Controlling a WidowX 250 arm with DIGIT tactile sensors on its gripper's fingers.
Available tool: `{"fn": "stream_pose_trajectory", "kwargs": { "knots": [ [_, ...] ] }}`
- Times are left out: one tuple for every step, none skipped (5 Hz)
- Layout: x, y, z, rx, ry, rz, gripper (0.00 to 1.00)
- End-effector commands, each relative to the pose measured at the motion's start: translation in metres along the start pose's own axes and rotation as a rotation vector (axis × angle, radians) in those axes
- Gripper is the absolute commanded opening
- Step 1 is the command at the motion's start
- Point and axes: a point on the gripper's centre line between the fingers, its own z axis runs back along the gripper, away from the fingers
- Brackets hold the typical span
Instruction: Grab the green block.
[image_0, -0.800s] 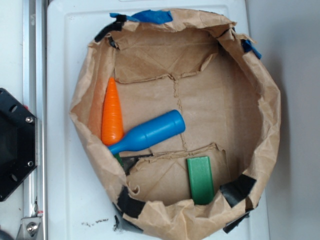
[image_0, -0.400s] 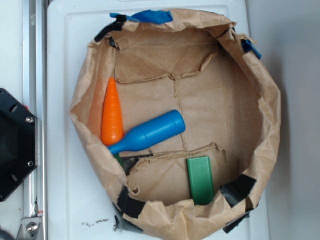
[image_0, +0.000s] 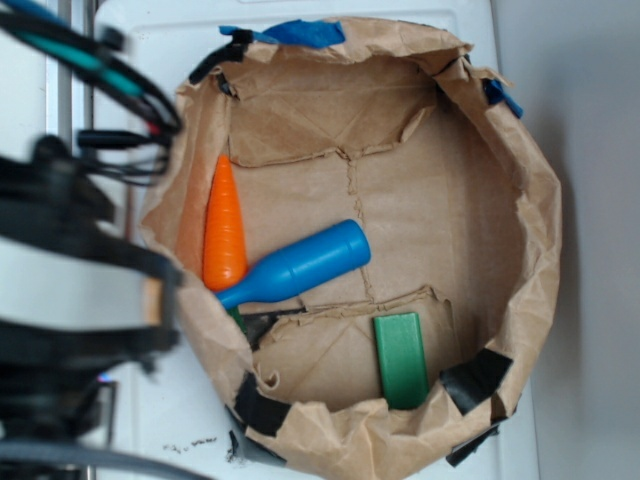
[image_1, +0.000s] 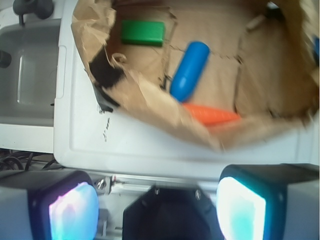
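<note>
A crumpled paper bag (image_0: 520, 200) on the white worktop (image_1: 150, 145) holds the green block (image_0: 401, 358), a blue bottle (image_0: 300, 264) and an orange carrot (image_0: 223, 225). The jaws stand spread and empty, outside the bag, the block well apart from them.

Arm (image_0: 80, 300) entered exterior view from 9 o'clock, heavily motion-blurred, dark links and cables filling the left edge. Gripper (image_1: 157, 202) sat at 6 o'clock in wrist view, jaws spread wide apart, nothing between them. Left finger pad (image_1: 72, 210) at 7 o'clock, right pad (image_1: 240, 210) at 5 o'clock.
</note>
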Motion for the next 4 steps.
{"fn": "stream_pose_trajectory", "kwargs": {
  "knots": [
    [0.063,0.015,0.007,-0.036,-0.043,-0.131,1.00],
    [0.079,0.008,0.012,-0.025,-0.085,-0.357,1.00],
    [0.078,0.001,0.011,-0.078,-0.125,-0.609,1.00],
    [0.078,0.001,0.011,-0.078,-0.125,-0.609,1.00]
  ]
}}
